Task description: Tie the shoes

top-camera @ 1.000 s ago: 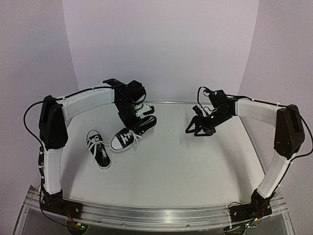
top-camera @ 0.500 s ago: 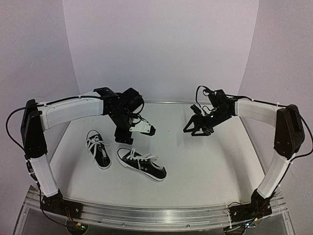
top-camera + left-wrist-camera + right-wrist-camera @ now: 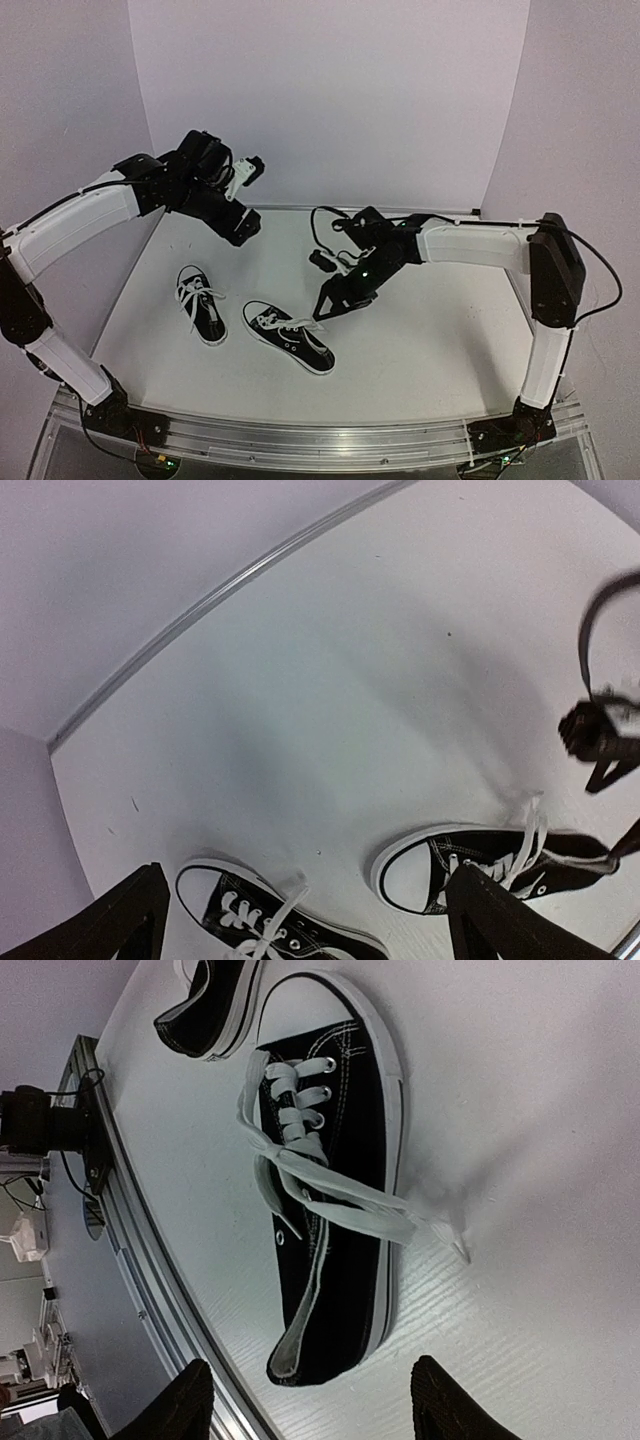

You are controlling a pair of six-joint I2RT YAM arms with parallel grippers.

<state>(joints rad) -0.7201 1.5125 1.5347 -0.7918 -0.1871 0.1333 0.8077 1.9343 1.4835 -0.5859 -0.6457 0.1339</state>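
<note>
On the left of the table (image 3: 440, 350) lies the first shoe (image 3: 203, 315). It stands on its sole with the toe cap pointing away from my bases, and its white laces are spread loose over the tongue. My left gripper (image 3: 240, 222) hangs high near the back wall, beyond that shoe and well apart from it. Its fingers are spread wide and nothing is between them; my left wrist camera looks down past both fingertips at the two toe caps far below.

Just right of the first shoe, not touching it, is the second shoe (image 3: 290, 340). It also sits on its sole, angled with the toe toward the left and the heel toward the near right. Its laces cross loosely over the eyelets, and the ends run over the white sole and onto the table surface.

Further right, my right gripper (image 3: 335, 300) hovers low, just beyond the second shoe's heel end. Its fingers are parted and hold nothing. From that wrist I see the shoe's opening lying between my fingertips, below them.
</note>
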